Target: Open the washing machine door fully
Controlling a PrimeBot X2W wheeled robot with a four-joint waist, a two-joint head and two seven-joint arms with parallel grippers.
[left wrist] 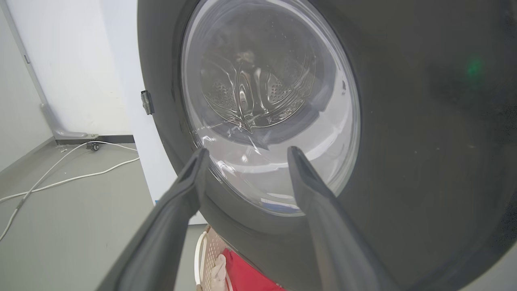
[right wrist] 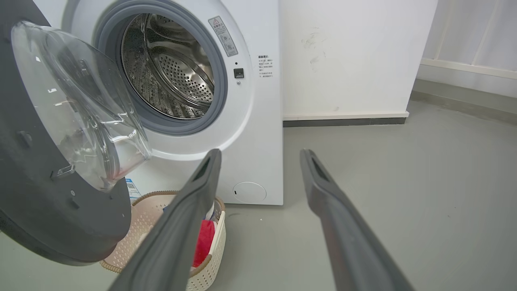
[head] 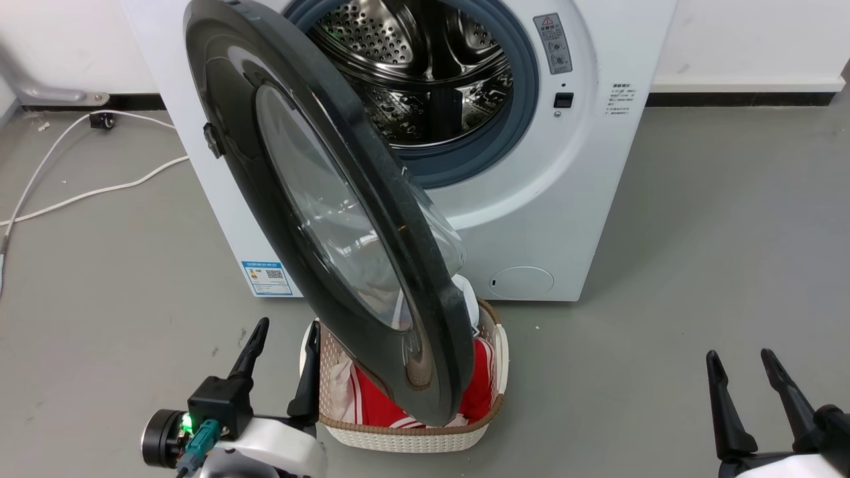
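Observation:
The white washing machine (head: 544, 219) stands ahead with its steel drum (head: 425, 73) exposed. Its big black washing machine door (head: 265, 159) with the clear glass bowl (head: 332, 212) swings out toward me, roughly at right angles to the machine's front. In the left wrist view the washing machine door (left wrist: 424, 141) looms close. My left gripper (head: 287, 362) is open, low and just left of the door's bottom edge, holding nothing. At the lower right, well away from the machine, my right gripper (head: 742, 368) stands open and empty. The right wrist view shows the washing machine door (right wrist: 36, 202) and the washing machine (right wrist: 254, 121).
A cream laundry basket (head: 412, 435) with red and white clothes sits on the floor under the door's lower edge. White cables (head: 86, 192) trail across the grey floor at the left. A white wall (right wrist: 343, 56) stands beside the machine on the right.

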